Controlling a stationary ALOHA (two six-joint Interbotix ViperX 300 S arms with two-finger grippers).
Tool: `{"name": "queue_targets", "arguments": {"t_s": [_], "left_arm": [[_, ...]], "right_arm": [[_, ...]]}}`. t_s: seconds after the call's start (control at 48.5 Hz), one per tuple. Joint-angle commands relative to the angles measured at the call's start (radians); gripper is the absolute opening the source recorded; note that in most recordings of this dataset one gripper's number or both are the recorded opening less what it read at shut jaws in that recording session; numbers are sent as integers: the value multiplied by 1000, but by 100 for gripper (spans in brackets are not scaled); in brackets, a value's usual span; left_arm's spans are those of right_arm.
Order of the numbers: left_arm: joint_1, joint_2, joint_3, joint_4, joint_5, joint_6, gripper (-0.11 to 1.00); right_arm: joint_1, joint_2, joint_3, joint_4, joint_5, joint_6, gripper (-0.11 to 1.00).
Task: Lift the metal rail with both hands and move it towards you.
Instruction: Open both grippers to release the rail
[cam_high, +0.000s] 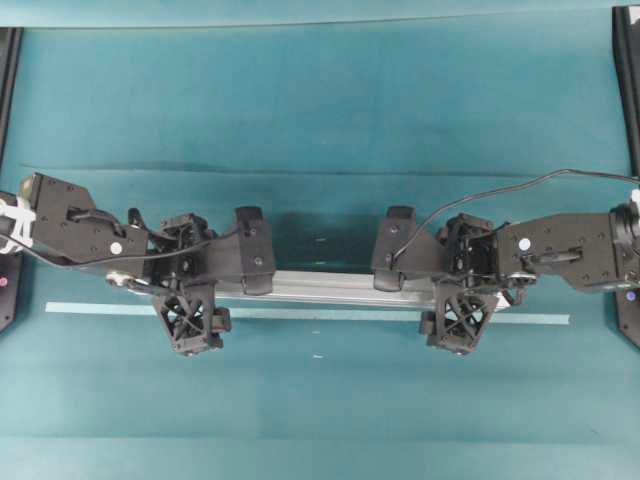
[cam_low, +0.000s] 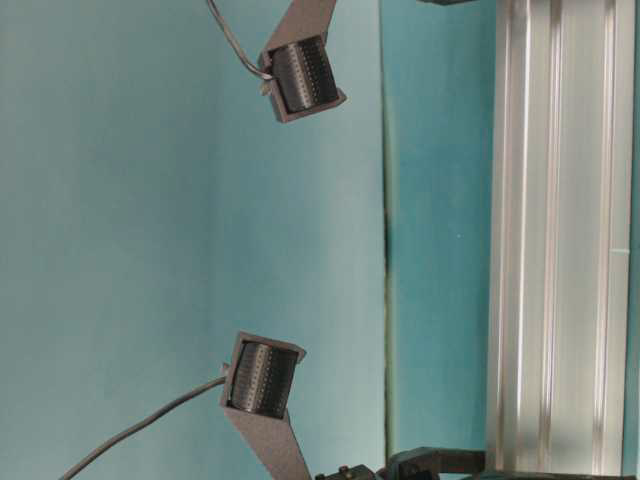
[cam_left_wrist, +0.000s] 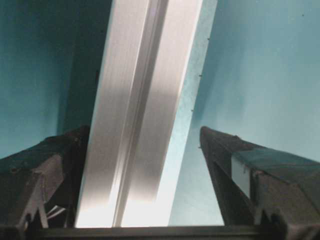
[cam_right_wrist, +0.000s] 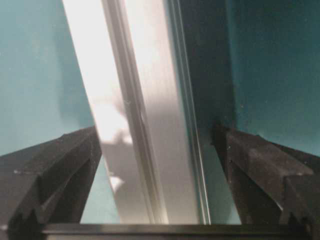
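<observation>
A long, straight, silver aluminium rail (cam_high: 330, 288) with lengthwise grooves lies flat on the teal table covering (cam_high: 320, 120), running left to right across the middle of the overhead view, just above a thin pale-blue strip of tape (cam_high: 300, 313) that lies parallel to it. The black lattice-framed left gripper (cam_high: 225, 270) sits over the rail's left part and the matching right gripper (cam_high: 420, 270) over its right part, each reaching in from its own side. In the left wrist view the left gripper's padded fingers (cam_left_wrist: 45, 170) stand spread, one on either side of the rail (cam_left_wrist: 145, 110), with teal showing between the rail and the right-hand finger. The right wrist view shows the same: fingers (cam_right_wrist: 55, 165) spread wide, the rail (cam_right_wrist: 145, 125) between them and gaps on both sides, so neither claw pinches it.
</observation>
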Motion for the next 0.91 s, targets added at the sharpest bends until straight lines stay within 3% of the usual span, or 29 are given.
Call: {"name": "queue_targets", "arguments": {"t_s": [0.0,0.391,0.886], "left_arm": [[-14,-12,-9,-3,-5,-14,83],[-14,-34,-54,-3,25,-2,84],[-11,-178,-86,-3,175,26,93]], "right_arm": [[-8,2,-5,-3,-5,-2,100],[-21,-44,-2,-51,-3,-3,100],[-29,-225,-12,-54,-3,-3,100]]}}
